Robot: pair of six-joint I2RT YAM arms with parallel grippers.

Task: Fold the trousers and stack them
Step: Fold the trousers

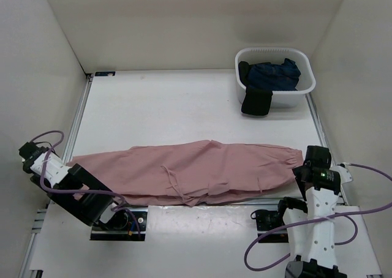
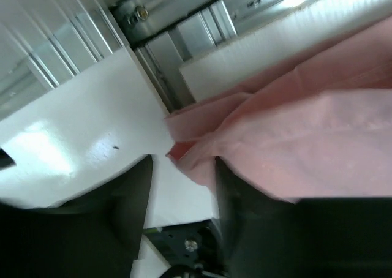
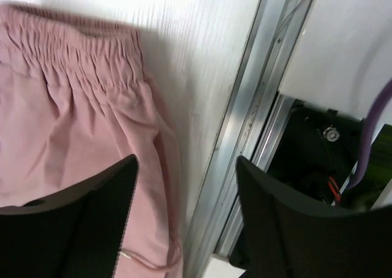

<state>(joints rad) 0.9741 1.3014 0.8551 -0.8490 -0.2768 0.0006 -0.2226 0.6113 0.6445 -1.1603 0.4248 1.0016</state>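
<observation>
Trousers (image 1: 196, 171) are laid left-to-right, nearer than the bin (image 1: 273, 49), filled by a navy garment (image 1: 272, 75); left fingers (image 2: 128, 210) and right fingers (image 3: 92, 223) are parted.

Bright even overhead light, soft shadows, blurred wrist views

Left arm (image 1: 67, 179): white link shells with black joint housings and bracket. Right arm (image 1: 320, 229): white shell, with a black wrist block carrying a green indicator light (image 1: 323, 175). A purple cable (image 1: 54, 131) loops from each arm. The fingers (image 3: 92, 223) of both grippers are matte black, broad and flat-faced, with rounded upper edges
</observation>
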